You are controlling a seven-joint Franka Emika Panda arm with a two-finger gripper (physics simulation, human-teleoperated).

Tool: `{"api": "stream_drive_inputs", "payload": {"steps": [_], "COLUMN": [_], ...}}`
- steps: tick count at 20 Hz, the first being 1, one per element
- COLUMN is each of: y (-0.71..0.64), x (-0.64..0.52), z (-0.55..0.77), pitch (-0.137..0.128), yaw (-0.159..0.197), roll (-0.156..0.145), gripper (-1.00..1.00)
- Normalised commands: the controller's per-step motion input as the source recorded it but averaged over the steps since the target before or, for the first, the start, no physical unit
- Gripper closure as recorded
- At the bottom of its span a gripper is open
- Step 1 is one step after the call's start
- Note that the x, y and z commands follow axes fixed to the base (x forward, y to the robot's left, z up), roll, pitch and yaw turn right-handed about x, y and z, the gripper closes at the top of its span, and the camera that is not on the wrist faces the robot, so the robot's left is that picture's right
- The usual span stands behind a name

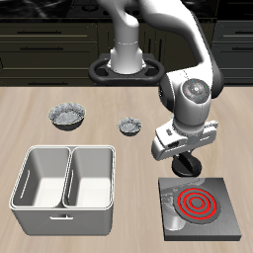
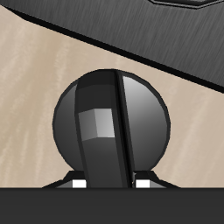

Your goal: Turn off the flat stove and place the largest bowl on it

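Note:
The flat stove (image 1: pixel 215 190) lies near the table's front edge, and its spiral coil (image 1: pixel 196 205) glows red. Its black round knob (image 2: pixel 150 114) sits just behind the plate's back edge and fills the wrist view, with the dark plate (image 2: pixel 131 17) beyond it. My gripper (image 1: pixel 186 166) is low over the knob, and its fingers (image 2: pixel 115 80) are apart, one on each side of the knob's middle ridge. The largest bowl (image 1: pixel 67 117), grey-white speckled, stands far across the table, farther back, away from the gripper.
A smaller bowl (image 1: pixel 130 126) stands mid-table behind the white two-compartment bin (image 1: pixel 65 203). A grey reflection shows on the stove's front corner. A black ring-shaped stand (image 1: pixel 126 67) is at the table's back.

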Motion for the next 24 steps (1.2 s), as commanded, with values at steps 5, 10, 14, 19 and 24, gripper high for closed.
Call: {"api": "stream_drive_inputs", "payload": {"steps": [5,10,14,19,24], "y": [-0.04,-0.03,0.02,-0.01,-0.02], "x": [0.04,0.02,0.00,0.01,0.01], "z": [0.24,0.22,0.06,0.15,0.14], "pitch": [-0.046,-0.024,-0.003,-0.016,-0.023], "yaw": [-0.108,-0.102,-0.046,-0.078,-0.069], "roll": [0.003,-0.009,0.005,0.008,0.003], "gripper": [1.00,1.00,1.00,1.00,1.00]}}
